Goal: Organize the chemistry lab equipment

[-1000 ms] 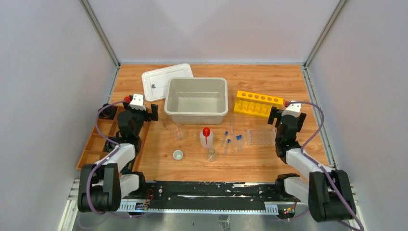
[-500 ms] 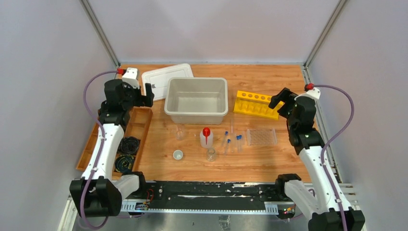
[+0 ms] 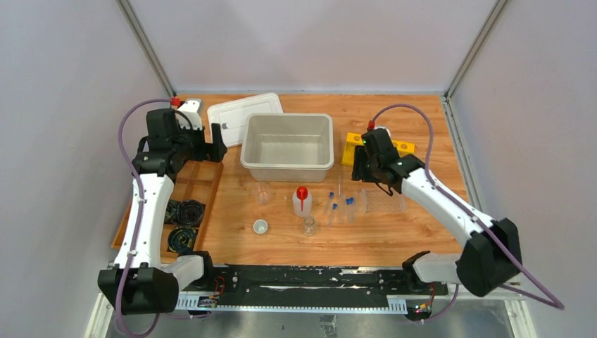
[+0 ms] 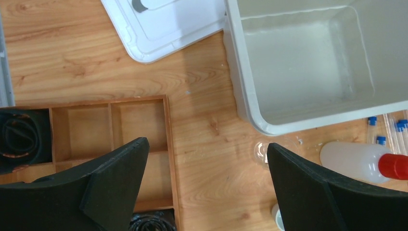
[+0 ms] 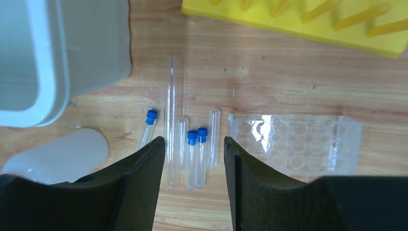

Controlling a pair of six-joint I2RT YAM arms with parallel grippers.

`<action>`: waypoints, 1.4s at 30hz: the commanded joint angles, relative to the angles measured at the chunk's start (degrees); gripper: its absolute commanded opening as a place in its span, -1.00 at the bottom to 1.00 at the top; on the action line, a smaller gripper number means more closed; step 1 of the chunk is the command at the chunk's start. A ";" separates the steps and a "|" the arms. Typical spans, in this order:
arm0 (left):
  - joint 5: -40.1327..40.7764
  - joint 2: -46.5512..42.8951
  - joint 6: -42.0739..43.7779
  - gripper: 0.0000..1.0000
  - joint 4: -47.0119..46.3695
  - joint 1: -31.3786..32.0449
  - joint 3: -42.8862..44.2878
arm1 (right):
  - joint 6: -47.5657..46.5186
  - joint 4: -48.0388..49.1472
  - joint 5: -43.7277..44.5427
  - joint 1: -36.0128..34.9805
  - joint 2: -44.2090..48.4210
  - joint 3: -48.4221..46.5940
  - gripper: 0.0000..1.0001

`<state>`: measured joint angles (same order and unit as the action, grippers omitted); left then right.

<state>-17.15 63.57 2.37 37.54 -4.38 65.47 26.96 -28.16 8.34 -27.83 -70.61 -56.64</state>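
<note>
Several clear test tubes, some with blue caps, lie side by side on the wood. My right gripper hovers above them, its jaws partly apart and holding nothing; in the top view it is just beyond the tubes. The white squeeze bottle with a red nozzle stands left of them. A small beaker, a flask and a tiny white cup are nearby. My left gripper is wide open and empty, high over the table between the wooden tray and the beaker.
A grey bin stands at centre back with its white lid to its left. The yellow tube rack is partly hidden by my right arm. A clear well plate lies right of the tubes. The wooden tray holds black cable coils.
My right arm has swung left from beside the yellow rack to above the test tubes, and its jaws have narrowed. My left arm rose from the tray, then stayed almost still.
</note>
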 commanded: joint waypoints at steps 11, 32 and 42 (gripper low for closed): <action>-2.89 -4.18 1.39 0.94 7.52 -0.19 3.71 | 3.51 3.13 -0.66 -4.67 -22.65 -7.23 -0.18; -8.62 -3.22 1.75 0.97 8.95 -0.19 8.07 | 8.49 11.90 3.09 -5.89 -29.46 -1.85 -0.40; -10.27 -2.95 -0.01 1.00 8.95 -0.18 11.38 | 7.90 14.95 6.46 -7.74 -23.82 1.99 -0.20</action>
<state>-25.26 60.71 3.44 46.61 -4.38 74.59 34.92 -13.26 12.19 -34.57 -96.86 -55.94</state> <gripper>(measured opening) 0.997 0.398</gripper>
